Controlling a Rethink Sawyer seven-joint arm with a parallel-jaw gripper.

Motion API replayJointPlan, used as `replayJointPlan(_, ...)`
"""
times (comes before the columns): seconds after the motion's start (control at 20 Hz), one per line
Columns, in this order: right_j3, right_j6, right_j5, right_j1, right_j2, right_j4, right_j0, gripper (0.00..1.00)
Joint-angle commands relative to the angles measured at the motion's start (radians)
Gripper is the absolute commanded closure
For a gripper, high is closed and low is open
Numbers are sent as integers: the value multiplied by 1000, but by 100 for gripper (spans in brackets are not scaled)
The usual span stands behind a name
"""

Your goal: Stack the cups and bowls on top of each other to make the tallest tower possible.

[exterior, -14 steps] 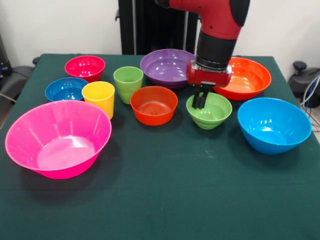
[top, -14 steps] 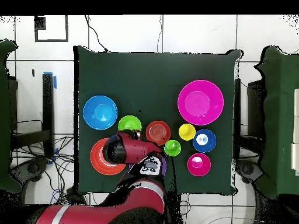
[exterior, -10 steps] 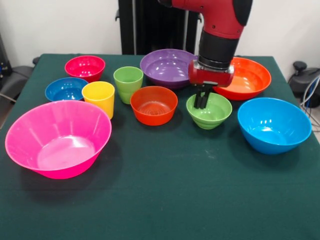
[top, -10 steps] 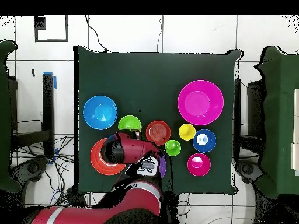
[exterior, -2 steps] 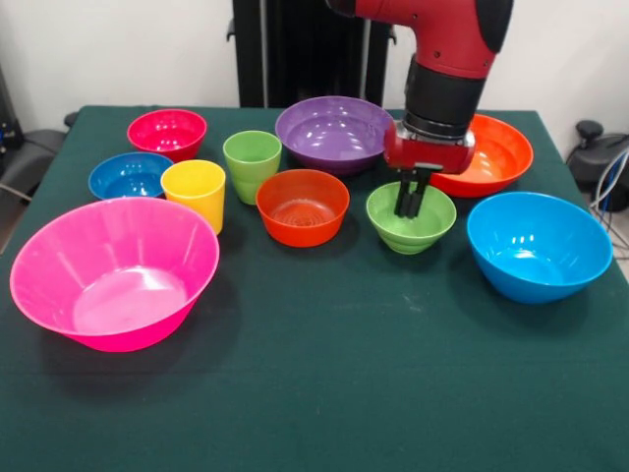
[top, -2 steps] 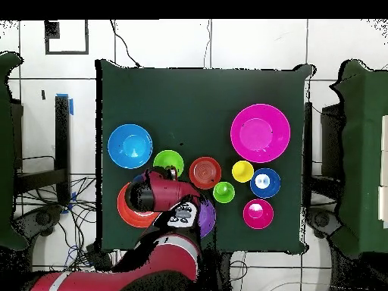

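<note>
Over the small green bowl (exterior, -2 steps: 411,217), gripper (exterior, -2 steps: 409,202) dipped inside it, fingers close together with just a sliver between, clamped on nothing visible. Nothing stacked so far: small orange-red bowl (exterior, -2 steps: 303,206) just beside, light blue bowl (exterior, -2 steps: 539,246) on the other side, big orange bowl (exterior, -2 steps: 491,152) behind. Yellow cup (exterior, -2 steps: 195,193) and green cup (exterior, -2 steps: 252,164) upright, near each other.

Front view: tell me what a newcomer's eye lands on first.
The red and black arm comes down with its gripper dipped into the small green bowl near the table's middle, jaws close together. The big pink bowl, nearest the camera at the left, is the largest splash of colour. No bowl or cup is stacked yet; all stand apart on the dark green cloth.
</note>
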Motion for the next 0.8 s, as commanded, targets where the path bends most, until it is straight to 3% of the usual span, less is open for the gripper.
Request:
replayJointPlan(0.05, -113, 176, 37, 93, 40, 60, 37, 100)
replayJointPlan(0.8, -133, 175, 2, 131, 43, 60, 32, 100)
